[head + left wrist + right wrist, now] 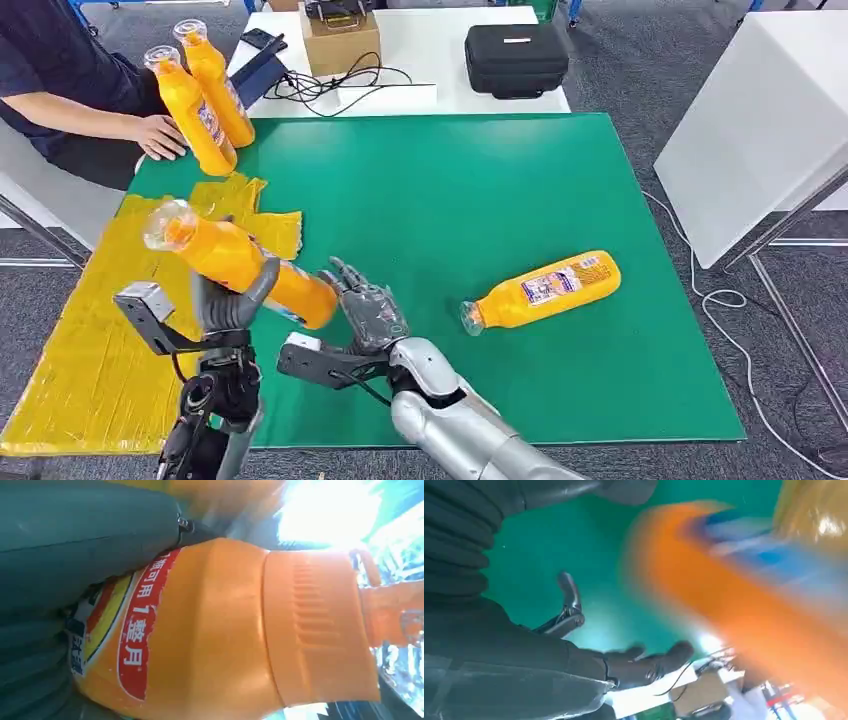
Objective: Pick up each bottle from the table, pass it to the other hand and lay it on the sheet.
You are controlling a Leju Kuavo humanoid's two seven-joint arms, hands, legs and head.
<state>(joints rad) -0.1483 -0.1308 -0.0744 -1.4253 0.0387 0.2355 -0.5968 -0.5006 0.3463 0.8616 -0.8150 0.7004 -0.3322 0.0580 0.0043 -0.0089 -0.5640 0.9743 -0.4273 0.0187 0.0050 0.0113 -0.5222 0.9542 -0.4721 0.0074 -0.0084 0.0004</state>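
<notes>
My left hand grips an orange bottle with a clear cap, holding it tilted above the edge of the yellow sheet; up close the same bottle shows its red label against my left hand. My right hand hovers just beside the bottle's base, fingers spread and holding nothing. In the right wrist view that hand is open with the blurred orange bottle beyond it. Another orange bottle lies on its side on the green mat.
Two orange bottles stand at the mat's far left corner, next to a person's hand. Behind the mat a white table carries a cardboard box, cables and a black case. A white panel stands at the right.
</notes>
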